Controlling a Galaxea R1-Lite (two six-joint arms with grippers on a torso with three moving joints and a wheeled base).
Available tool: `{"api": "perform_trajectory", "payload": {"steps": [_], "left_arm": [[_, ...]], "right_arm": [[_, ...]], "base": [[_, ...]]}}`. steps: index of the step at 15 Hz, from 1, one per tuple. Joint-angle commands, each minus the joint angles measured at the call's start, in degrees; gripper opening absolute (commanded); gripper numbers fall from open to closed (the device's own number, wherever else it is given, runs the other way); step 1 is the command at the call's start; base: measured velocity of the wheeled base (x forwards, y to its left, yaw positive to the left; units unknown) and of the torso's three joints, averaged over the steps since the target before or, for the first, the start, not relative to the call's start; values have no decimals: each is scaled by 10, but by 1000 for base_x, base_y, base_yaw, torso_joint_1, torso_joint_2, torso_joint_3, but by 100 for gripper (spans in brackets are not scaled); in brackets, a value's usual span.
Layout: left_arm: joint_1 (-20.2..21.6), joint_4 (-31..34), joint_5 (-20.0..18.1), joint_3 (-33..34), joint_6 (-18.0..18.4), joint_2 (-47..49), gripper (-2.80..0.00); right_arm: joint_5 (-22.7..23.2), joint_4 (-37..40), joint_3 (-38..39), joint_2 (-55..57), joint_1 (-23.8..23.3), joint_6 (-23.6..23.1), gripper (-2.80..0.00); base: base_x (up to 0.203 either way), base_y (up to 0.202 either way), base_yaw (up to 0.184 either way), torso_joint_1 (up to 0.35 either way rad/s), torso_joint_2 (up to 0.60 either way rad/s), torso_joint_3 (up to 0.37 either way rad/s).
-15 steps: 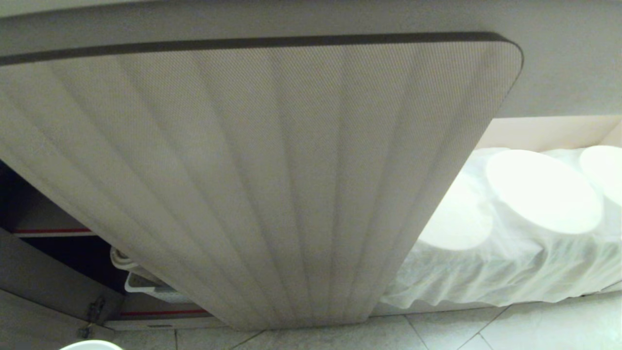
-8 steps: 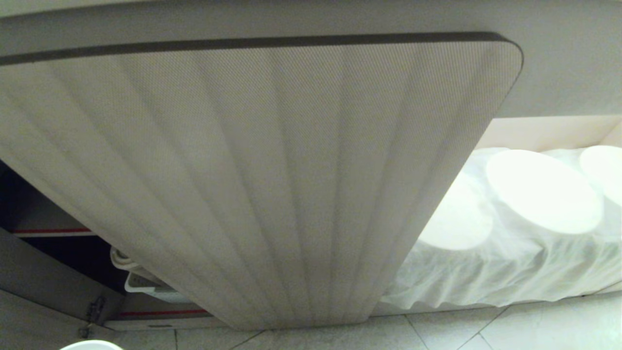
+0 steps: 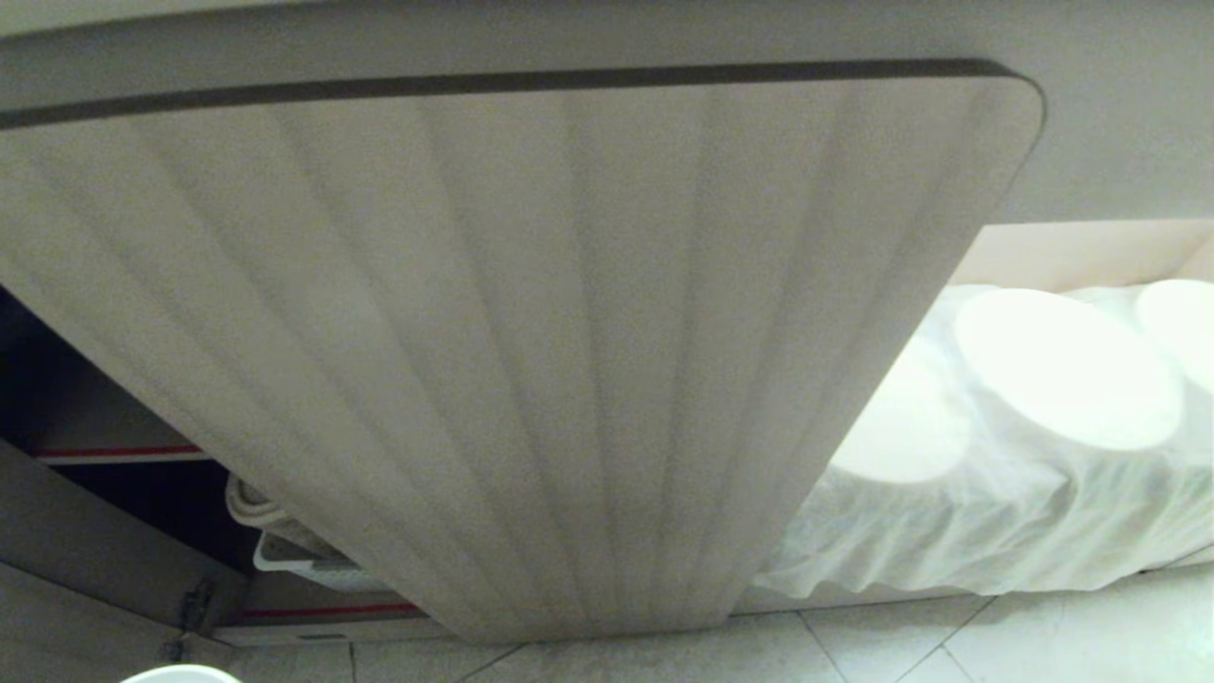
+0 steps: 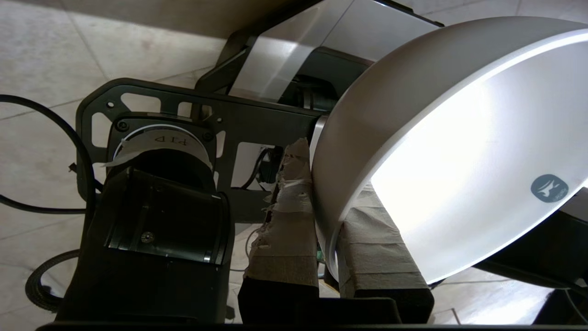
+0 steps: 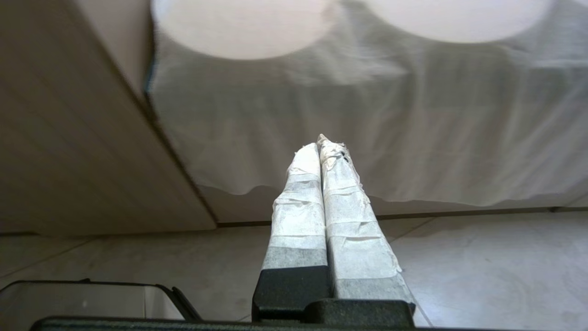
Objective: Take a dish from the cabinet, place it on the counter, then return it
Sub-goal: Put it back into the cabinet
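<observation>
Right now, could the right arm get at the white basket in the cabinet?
Probably not. The open cabinet door hangs between: the basket peeks out at its left, while the empty, shut right gripper faces the cloth-draped surface opposite.

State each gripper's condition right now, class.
Left gripper: shut on the rim of the white bowl.
Right gripper: shut, holding nothing.

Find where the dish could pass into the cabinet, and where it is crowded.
Free: the dark gap between the two red-edged shelves, left of the open door. Crowded: lower right of that gap, by the white basket. The left gripper holds the dish.
</observation>
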Motion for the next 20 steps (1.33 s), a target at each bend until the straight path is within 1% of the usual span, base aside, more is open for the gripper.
{"api": "perform_trajectory", "payload": {"steps": [1, 12, 13, 20], "left_arm": [[-1, 3, 0, -1, -3, 3, -280], [0, 3, 0, 0, -2, 2, -280], [0, 3, 0, 0, -2, 2, -280], [0, 3, 0, -1, -2, 1, -280]], "right_arm": [[0, 0, 0, 0, 1, 0, -280], [0, 0, 0, 0, 0, 0, -280], [0, 0, 0, 0, 0, 0, -280], [0, 0, 0, 0, 1, 0, -280]], "base": [[-1, 192, 3, 2, 2, 2], [0, 191, -2, 1, 4, 2], [0, 103, -1, 2, 7, 2], [0, 0, 0, 0, 0, 0]]}}
